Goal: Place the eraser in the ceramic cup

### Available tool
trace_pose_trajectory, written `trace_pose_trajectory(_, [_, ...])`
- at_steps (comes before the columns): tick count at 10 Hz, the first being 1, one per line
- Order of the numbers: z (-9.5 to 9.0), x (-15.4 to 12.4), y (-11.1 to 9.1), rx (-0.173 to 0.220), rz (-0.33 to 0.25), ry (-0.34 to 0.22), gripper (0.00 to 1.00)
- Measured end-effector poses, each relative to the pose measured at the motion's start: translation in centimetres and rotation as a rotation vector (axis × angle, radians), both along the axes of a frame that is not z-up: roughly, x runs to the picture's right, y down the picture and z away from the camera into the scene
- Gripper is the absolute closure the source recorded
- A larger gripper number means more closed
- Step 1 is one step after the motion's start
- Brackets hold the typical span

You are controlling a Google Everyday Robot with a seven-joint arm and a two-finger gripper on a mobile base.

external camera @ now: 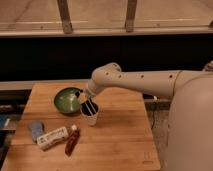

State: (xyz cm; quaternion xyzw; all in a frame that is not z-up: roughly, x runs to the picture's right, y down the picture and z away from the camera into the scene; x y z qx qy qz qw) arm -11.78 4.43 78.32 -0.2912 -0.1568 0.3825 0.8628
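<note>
The gripper [90, 106] hangs directly above the ceramic cup [90, 119], its tip above the cup's rim. Whether it grasps anything cannot be told.

Single view. The camera is set high and looks down and forward across the bench [120, 142] toward the dark wall [60, 57] in the upper frame. Range is medium: nearly the whole bench top fits in the lower left. The robot body [192, 125] fills the right edge, near the lens. Its arm [145, 82] extends left to the claw [89, 106] at frame centre, at the mouth of the cup [90, 119].
</note>
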Motion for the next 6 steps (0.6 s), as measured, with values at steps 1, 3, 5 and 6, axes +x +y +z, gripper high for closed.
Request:
trace_pose_trajectory(1, [0.01, 0.00, 0.01, 0.000, 0.000, 0.000, 0.20])
trace_pose_trajectory(3, [0.00, 0.00, 0.00, 0.000, 0.000, 0.000, 0.20])
trace_pose_trajectory(5, [0.00, 0.00, 0.00, 0.000, 0.000, 0.000, 0.20])
trace_pose_trajectory(6, [0.00, 0.00, -0.01, 0.000, 0.000, 0.000, 0.20])
